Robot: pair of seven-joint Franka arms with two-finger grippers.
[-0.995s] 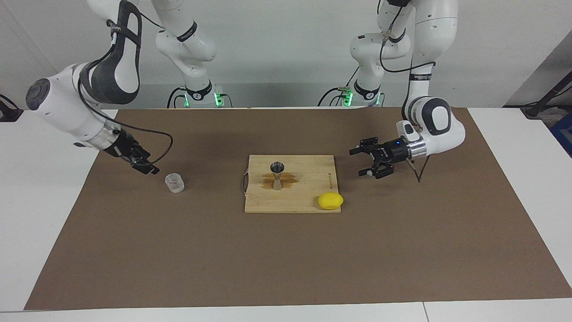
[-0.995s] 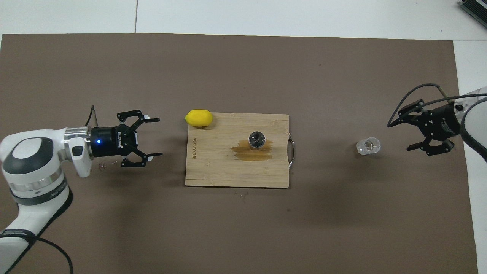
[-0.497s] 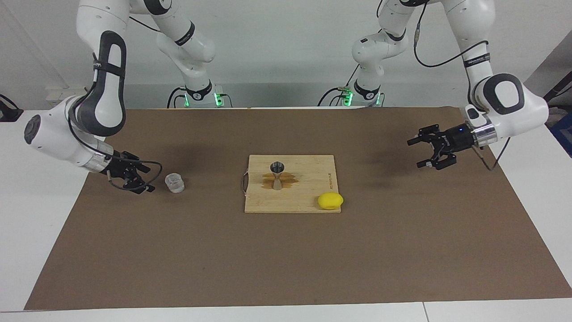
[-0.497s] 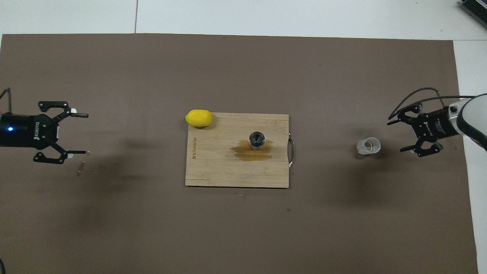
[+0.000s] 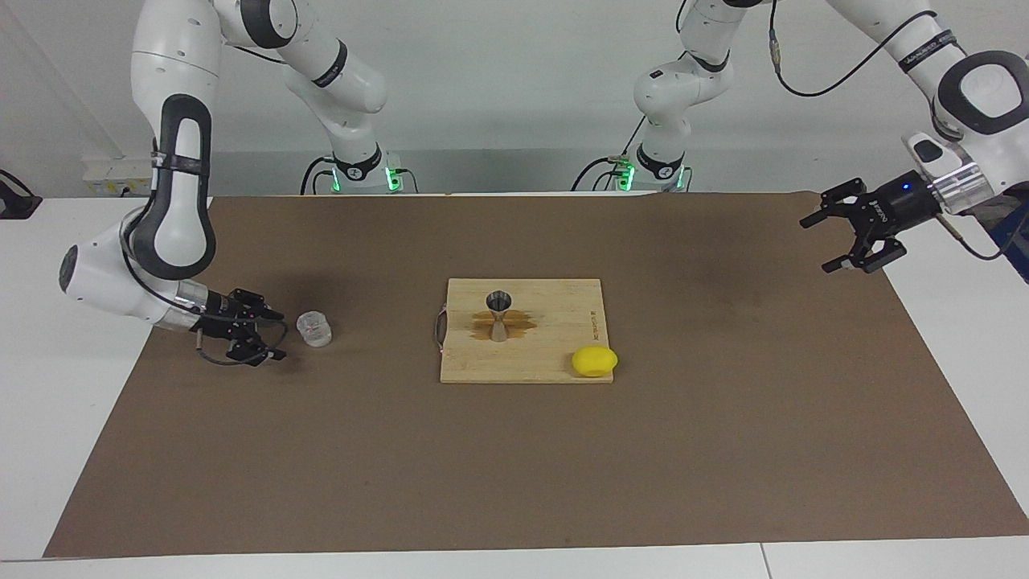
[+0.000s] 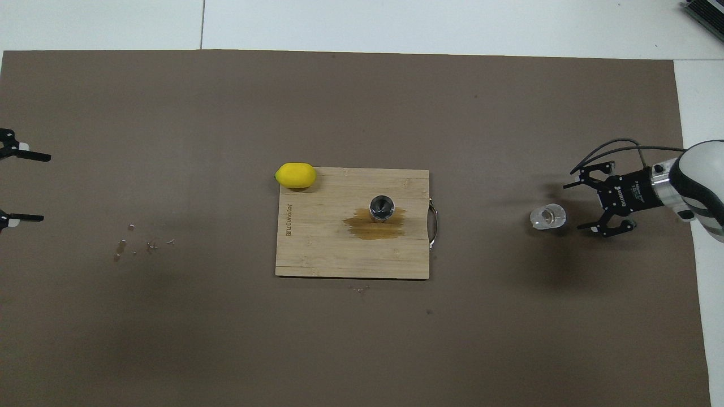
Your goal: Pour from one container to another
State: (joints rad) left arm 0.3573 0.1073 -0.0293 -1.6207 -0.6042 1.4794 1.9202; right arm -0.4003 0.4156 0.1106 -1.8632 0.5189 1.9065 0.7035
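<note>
Facing view. Clear cup: upright on the brown mat, toward the right arm's end of the table, well apart from the cutting board. Right gripper: low over the mat, just beside the cup, on the side away from the board; fingers spread, tips aimed at the cup, not touching it. Metal jigger: upright at the middle of the board, standing in a brown stain. Lemon: at the board's corner farther from the robots, toward the left arm's end. Left gripper: raised over the mat's edge at the left arm's end, fingers spread, holding nothing; moving away from the board.

Overhead view. Cup: in line with the mouth of the right gripper, one finger to each side of that line, a narrow gap between tips and cup wall. Cup's axis vertical; gripper's axis slanting steeply down and toward the board, so likely a slanted grasp after a short straight advance. Jigger: along the same line, past the cup, on the board. Lemon: at the board's corner. Left gripper: only two spread fingertips at the frame edge, well apart from everything. Right arm clearly the nearer to the cup.
</note>
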